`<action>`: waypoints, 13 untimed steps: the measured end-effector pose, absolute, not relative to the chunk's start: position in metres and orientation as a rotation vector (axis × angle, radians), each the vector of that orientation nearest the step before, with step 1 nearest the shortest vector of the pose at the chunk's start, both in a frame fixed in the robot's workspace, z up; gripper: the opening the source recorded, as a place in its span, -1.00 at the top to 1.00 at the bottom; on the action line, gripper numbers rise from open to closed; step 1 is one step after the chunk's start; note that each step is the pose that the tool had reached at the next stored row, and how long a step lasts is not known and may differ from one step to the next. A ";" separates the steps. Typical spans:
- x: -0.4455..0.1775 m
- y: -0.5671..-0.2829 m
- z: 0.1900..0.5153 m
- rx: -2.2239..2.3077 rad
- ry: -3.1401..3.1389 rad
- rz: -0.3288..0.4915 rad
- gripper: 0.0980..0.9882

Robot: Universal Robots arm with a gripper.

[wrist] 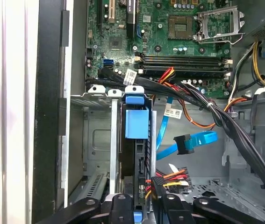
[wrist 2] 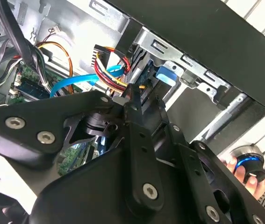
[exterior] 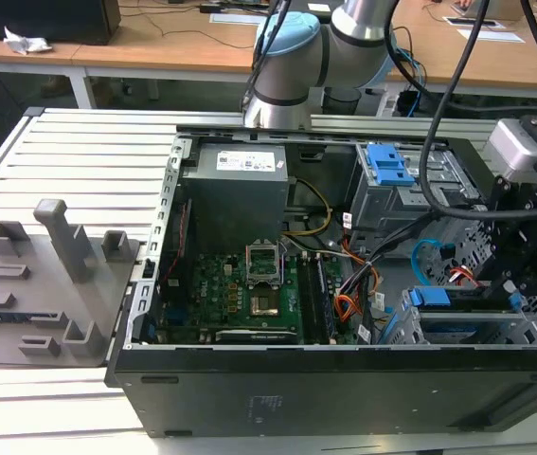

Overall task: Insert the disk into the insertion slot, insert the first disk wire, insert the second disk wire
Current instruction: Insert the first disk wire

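Blue-framed disk (wrist: 136, 125) inside insertion slot (wrist: 99, 93)

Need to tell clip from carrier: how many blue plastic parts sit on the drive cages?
2. The ribbed blue clip tops the taller cage; the disk's blue carrier sits in the low insertion slot. More may be hidden.

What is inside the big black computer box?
A green motherboard, a grey power supply, coloured wires and the disk sitting in the insertion slot. The arm's black wrist hides the case's corner at the exterior view's right.
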State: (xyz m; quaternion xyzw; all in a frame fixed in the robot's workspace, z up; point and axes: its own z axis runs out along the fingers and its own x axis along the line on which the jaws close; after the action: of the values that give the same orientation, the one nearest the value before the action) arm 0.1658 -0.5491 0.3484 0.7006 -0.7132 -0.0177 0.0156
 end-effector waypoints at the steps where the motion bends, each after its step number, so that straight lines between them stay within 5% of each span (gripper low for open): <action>1: 0.166 -0.549 0.351 2.179 -2.218 -0.055 0.56; 13: 0.166 -0.549 0.388 2.179 -2.218 -0.055 0.56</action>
State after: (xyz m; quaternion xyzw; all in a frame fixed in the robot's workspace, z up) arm 0.1658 -0.5491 0.3879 0.7006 -0.7131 -0.0178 0.0156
